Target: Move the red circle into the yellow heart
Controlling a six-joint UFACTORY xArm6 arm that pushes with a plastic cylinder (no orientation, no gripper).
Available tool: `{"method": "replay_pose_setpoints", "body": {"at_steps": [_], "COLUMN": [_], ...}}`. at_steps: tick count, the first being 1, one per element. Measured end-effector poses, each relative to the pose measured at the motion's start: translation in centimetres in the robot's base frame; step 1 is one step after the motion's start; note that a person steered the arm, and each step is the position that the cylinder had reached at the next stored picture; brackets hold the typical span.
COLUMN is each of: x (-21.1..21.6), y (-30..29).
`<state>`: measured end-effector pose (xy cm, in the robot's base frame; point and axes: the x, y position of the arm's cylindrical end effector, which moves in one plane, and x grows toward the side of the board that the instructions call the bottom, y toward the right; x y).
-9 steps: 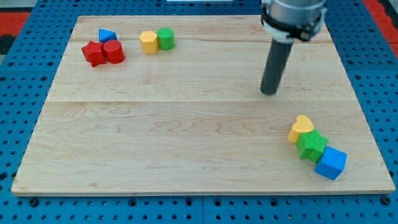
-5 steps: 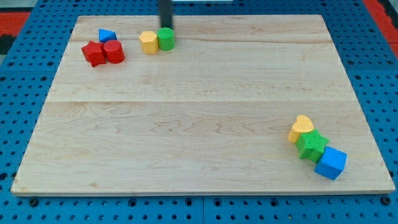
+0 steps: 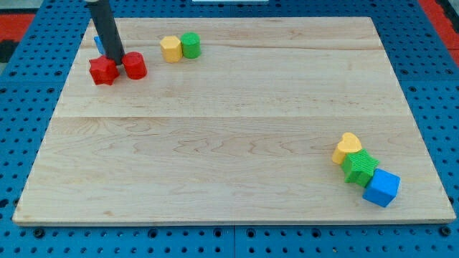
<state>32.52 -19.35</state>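
Observation:
The red circle [image 3: 134, 65] lies at the view's upper left, just right of a red star-shaped block [image 3: 103, 70]. My tip [image 3: 117, 61] is down between the two red blocks, at their top side, touching or nearly touching both. The rod hides most of a blue block [image 3: 98, 44] behind it. The yellow heart [image 3: 348, 146] lies far off at the view's lower right, against a green block [image 3: 360, 167].
A yellow block [image 3: 171, 48] and a green cylinder [image 3: 191, 44] sit together near the view's top, right of the red circle. A blue cube [image 3: 381, 188] touches the green block at the lower right, near the board's edge.
My tip has swept from the right side across the top to the upper left. The red star has shifted left and down, and the red circle slightly down and right; they are now parted.

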Motion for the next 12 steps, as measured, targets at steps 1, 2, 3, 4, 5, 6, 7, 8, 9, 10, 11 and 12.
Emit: {"method": "replay_pose_setpoints", "body": {"at_steps": [1,2,3,4,5,6,7,8,9,10,11,12], "x": [0.5,1.4,2.3,5.1,7.5,8.6,10.7,13.8,16.3,14.7,9.9,9.8], "y": [3.3,6.0,10.6,13.8,16.7,21.2,24.8,26.4,28.6,28.4,21.0,11.4]}}
